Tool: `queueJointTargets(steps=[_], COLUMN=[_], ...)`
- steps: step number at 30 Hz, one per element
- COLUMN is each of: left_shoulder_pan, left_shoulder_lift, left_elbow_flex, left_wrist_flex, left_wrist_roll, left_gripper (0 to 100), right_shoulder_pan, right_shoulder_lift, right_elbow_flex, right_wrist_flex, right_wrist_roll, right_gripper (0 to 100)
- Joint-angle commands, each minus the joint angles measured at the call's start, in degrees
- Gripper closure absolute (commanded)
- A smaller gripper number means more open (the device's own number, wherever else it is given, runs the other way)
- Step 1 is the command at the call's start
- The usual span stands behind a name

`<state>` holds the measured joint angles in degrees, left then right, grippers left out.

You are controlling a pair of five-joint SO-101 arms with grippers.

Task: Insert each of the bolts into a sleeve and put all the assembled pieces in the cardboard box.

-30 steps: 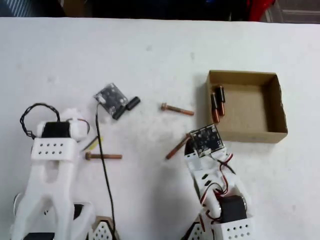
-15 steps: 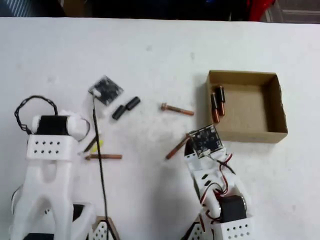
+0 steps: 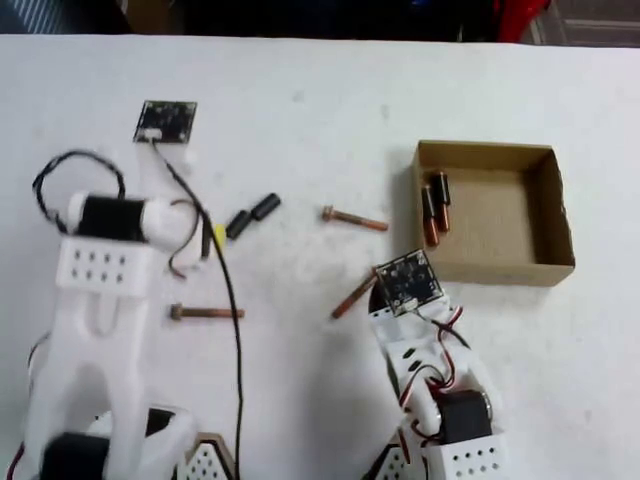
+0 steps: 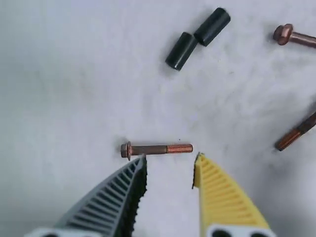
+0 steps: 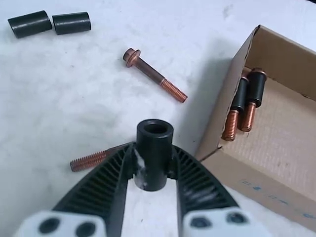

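So far two assembled pieces (image 3: pixel 435 205) are lying in the cardboard box (image 3: pixel 500 272) at the table's three o'clock; three bolts (image 3: pixel 355 219) and two sleeves (image 3: pixel 251 216) are waiting loose. The right gripper (image 5: pixel 153 163) is clamping a third sleeve (image 5: pixel 154 143) upright, and the left gripper (image 4: pixel 169 165) is gaping over the eight-o'clock bolt (image 4: pixel 157 149).

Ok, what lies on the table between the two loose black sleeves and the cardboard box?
One copper bolt, lying loose between the sleeves and the cardboard box, touching neither. The high view shows it.
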<state>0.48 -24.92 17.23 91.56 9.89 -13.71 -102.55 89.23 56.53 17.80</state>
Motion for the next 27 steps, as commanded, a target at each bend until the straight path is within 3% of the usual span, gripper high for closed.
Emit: queueJointTargets(steps=[1,10,18,27], left_shoulder_pan=[0.5,0.7,0.3,-2.8], left_shoulder_lift=[11.3,26.2,32.7,43.1], left_elbow_flex=[-9.2,-20.7,-22.5,-22.6], left_wrist_flex=[5.0,7.3,7.3,8.4], left_wrist_roll=[6.2,19.4,21.2,39.6], left_gripper=[82,82,82,82], right_shoulder_pan=[0.1,0.1,0.1,0.1], right_shoulder_lift=[-0.6,-0.6,-0.6,-0.6], right_elbow_flex=[-0.5,-0.5,-0.5,-0.5], right_wrist_flex=[-1.6,-1.6,-1.6,-1.6], right_wrist_roll=[0.5,0.7,0.7,0.7], right_gripper=[98.1,98.1,98.1,98.1])
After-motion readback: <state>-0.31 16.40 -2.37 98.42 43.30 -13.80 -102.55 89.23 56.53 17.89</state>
